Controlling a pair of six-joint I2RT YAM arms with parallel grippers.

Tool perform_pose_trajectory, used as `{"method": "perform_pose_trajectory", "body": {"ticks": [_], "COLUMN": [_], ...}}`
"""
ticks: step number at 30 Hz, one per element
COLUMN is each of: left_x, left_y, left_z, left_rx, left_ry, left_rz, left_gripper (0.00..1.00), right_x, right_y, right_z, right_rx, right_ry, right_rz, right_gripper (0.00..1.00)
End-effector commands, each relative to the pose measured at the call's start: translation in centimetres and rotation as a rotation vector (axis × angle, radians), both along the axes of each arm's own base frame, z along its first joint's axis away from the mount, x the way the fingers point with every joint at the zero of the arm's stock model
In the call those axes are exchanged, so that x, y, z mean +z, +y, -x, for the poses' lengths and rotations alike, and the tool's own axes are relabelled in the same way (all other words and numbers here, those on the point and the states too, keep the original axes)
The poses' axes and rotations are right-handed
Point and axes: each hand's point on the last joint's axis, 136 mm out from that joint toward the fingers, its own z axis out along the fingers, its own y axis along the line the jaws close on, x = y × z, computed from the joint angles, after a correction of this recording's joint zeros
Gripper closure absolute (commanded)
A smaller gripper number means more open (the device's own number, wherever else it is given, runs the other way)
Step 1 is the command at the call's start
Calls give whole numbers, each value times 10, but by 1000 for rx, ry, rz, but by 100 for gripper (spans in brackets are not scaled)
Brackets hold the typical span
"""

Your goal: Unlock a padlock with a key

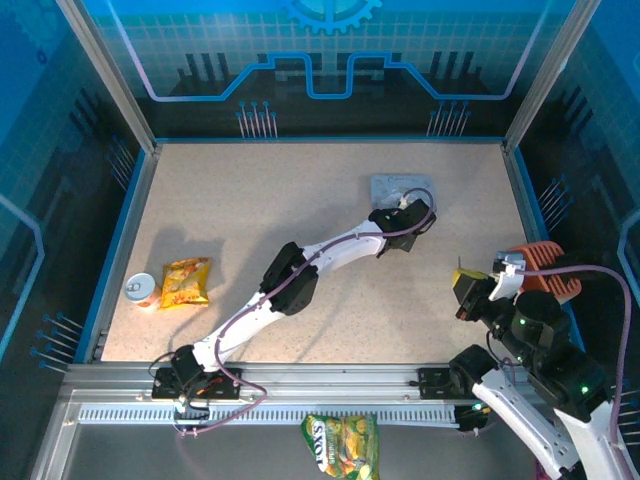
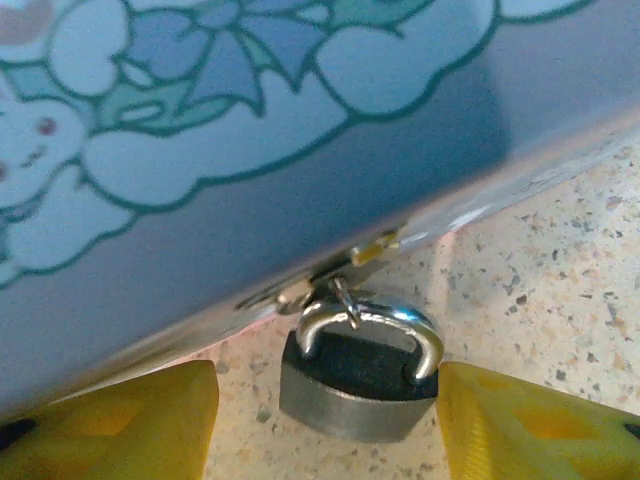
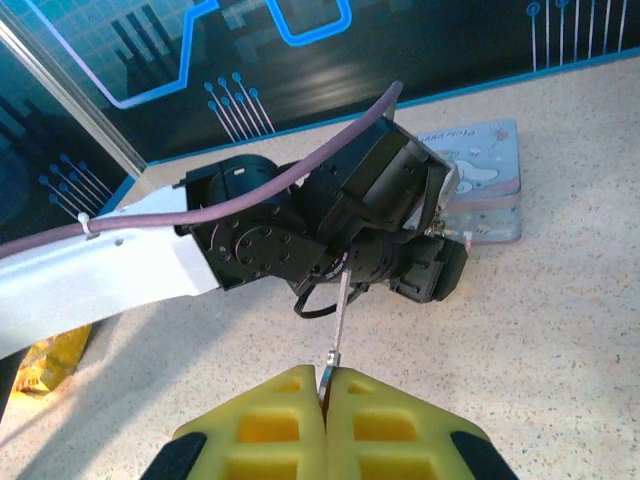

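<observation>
Spread yellow fingers (image 2: 130, 420) of my left claw (image 2: 328, 425) flank the padlock (image 2: 355, 385) by the tin (image 2: 250, 150); my right claw (image 3: 325, 400) pinches the key (image 3: 340, 320).

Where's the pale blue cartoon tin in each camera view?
Top external: the tin lies right of centre, toward the far edge.
Left wrist: the tin spans the upper part, close up.
Right wrist: the tin sits upper right, behind the left arm.
Shared landmark: the left gripper, right at the tin's near side.
</observation>
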Motion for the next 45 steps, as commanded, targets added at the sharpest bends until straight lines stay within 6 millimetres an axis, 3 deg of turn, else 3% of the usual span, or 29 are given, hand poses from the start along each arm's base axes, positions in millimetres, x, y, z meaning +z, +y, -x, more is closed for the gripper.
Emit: {"method": "perform_pose_trajectory", "body": {"ticks": [1, 6, 14, 22, 27, 35, 45], "left_x": [3, -3, -3, 6, 12, 19, 14], "left_y": [-5, -2, 9, 34, 73, 155, 260], "left_z": [-13, -18, -22, -31, -45, -55, -25], "left_rx": [36, 67, 120, 190, 261, 397, 540], "left_ry": [-38, -32, -11, -12, -13, 9, 63], "left_rz": [48, 62, 84, 100, 83, 107, 78], "left_gripper": [39, 42, 58, 66, 71, 74, 75], "right_x": [0, -4, -7, -10, -14, -27, -39], "right_y": [4, 5, 5, 6, 9, 17, 36], "right_z": [0, -1, -2, -2, -4, -10, -22], "right_rx": [13, 9, 4, 4, 11, 26, 80], "right_ry": [-6, 5, 14, 29, 48, 92, 143], "right_rz": [-36, -40, -45, -48, -46, -46, -45], "right_gripper": [100, 100, 100, 100, 100, 100, 100]}}
